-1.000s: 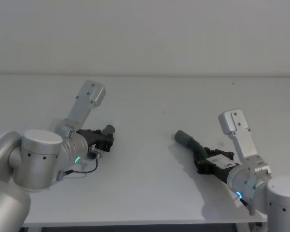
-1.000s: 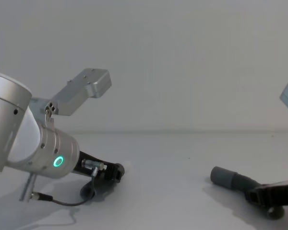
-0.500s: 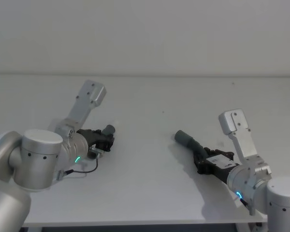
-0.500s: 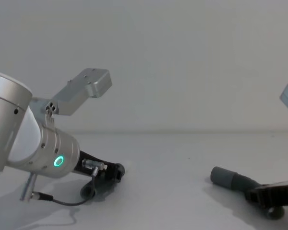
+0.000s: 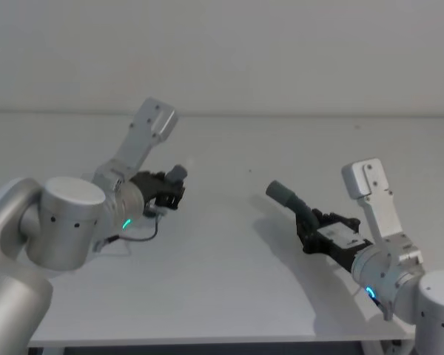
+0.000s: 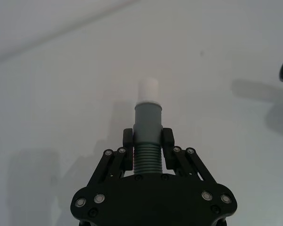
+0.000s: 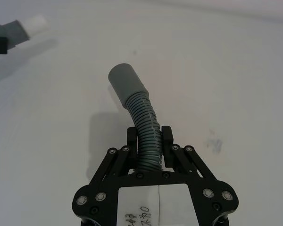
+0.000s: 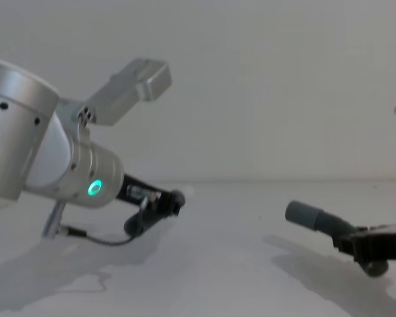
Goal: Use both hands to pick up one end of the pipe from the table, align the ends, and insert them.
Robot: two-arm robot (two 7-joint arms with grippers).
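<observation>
Right gripper (image 5: 308, 222), near the desk's (image 5: 229, 296) front right corner, is clamped on the ribbed hose piece (image 7: 144, 115), socket (image 5: 279, 192) aimed at desk centre. Farther back, left side, left gripper (image 6: 147, 141) is clamped on the other piece (image 6: 147, 125), white tip (image 6: 148, 89) leading. The ends are well apart. Risks: the ribs flex and the tip butts the socket rim, or the curved piece twists in the grip.

1. Left gripper (image 5: 173, 191), jaws clamped on the white-tipped pipe piece (image 6: 147, 123), has risen off the table (image 5: 229, 296) and shifted right, toward the table's centre.
2. Right gripper (image 5: 309, 220), clamped on the socket pipe piece (image 5: 287, 197), has lifted as well; less travel than left.
3. Socket collar (image 8: 302, 212) now hangs above its shadow on the table.
</observation>
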